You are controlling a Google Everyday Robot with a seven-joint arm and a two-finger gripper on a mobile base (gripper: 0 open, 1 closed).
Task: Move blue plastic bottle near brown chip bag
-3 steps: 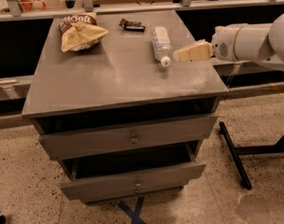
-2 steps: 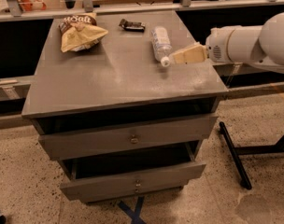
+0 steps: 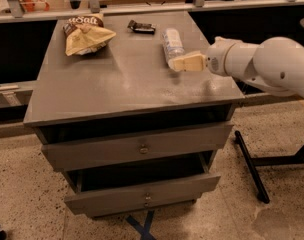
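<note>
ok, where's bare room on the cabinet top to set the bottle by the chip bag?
Free: the front half of the tabletop, and the strip between the brown chip bag and the blue plastic bottle, in front of the dark wrapper. Crowded: right rear, where the end effector is at the bottle's near end.

This looks like a robot lab (speckled hard floor (image 3: 22, 204), gray drawer cabinet (image 3: 122, 84)); the gripper (image 3: 174, 64) hangs over the cabinet's right side.

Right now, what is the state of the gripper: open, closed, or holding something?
The gripper is at the near end of the bottle; whether it is open, closed or holding it cannot be told.
</note>
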